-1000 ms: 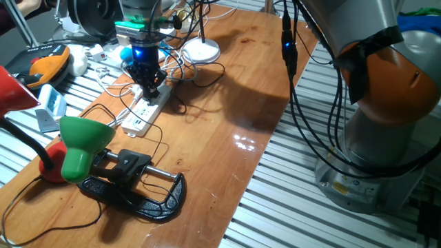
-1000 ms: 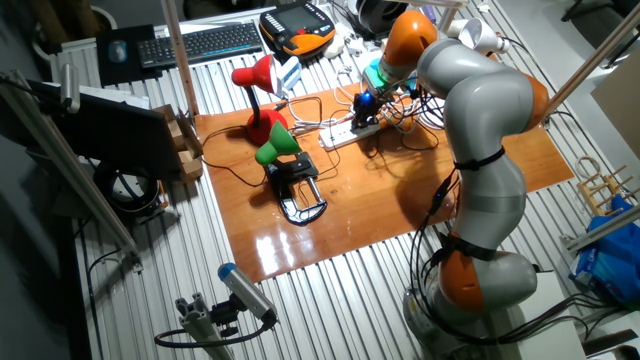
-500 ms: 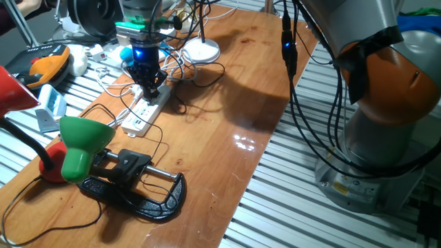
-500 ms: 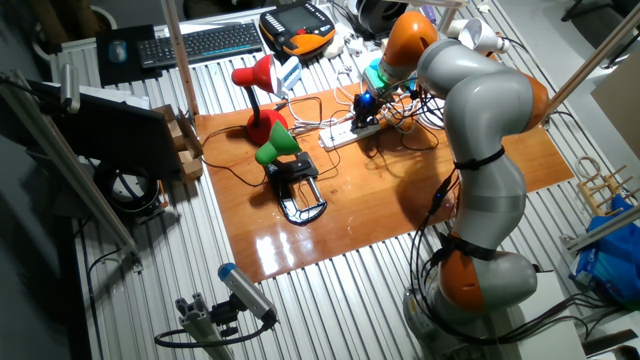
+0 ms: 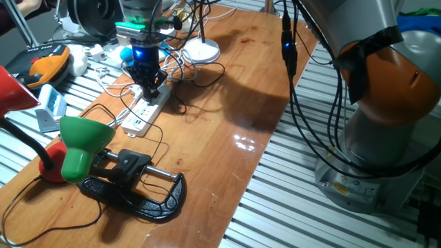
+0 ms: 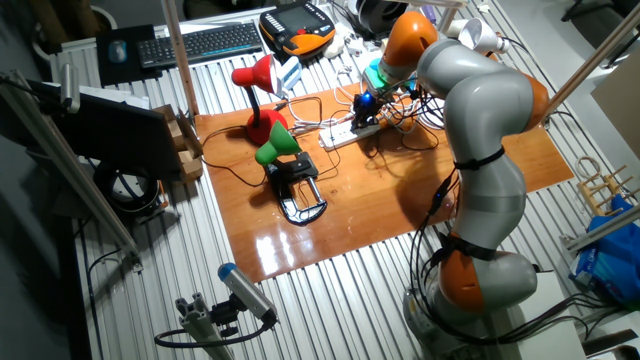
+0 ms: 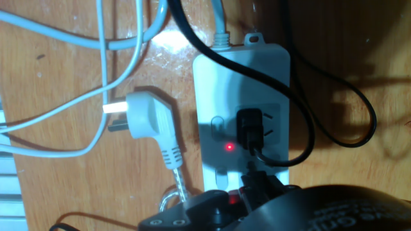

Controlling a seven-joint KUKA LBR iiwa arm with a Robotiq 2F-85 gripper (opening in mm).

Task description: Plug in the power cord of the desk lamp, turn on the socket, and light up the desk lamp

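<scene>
The socket (image 5: pixel 141 117), a long white power strip, lies on the wooden table; it also shows in the other fixed view (image 6: pixel 340 133). My gripper (image 5: pixel 149 89) is shut, with its tip down on the strip's far end. In the hand view the small black plug (image 7: pixel 250 128) of the power cord (image 7: pixel 302 102) sits in an outlet of the socket (image 7: pixel 212 77). A red light (image 7: pixel 228 147) glows beside the plug. My dark fingers (image 7: pixel 257 189) cover the strip's lower part. The green desk lamp (image 5: pixel 83 141) stands on its black clamp base (image 5: pixel 138 189). No glow shows from its shade.
A loose white plug (image 7: pixel 144 115) and white cables (image 7: pixel 96 58) lie left of the strip. A red lamp (image 5: pixel 14 89) stands at the left edge. A white round-based lamp (image 5: pixel 202 49) is behind the gripper. An orange pendant (image 5: pixel 48 62) lies off the table.
</scene>
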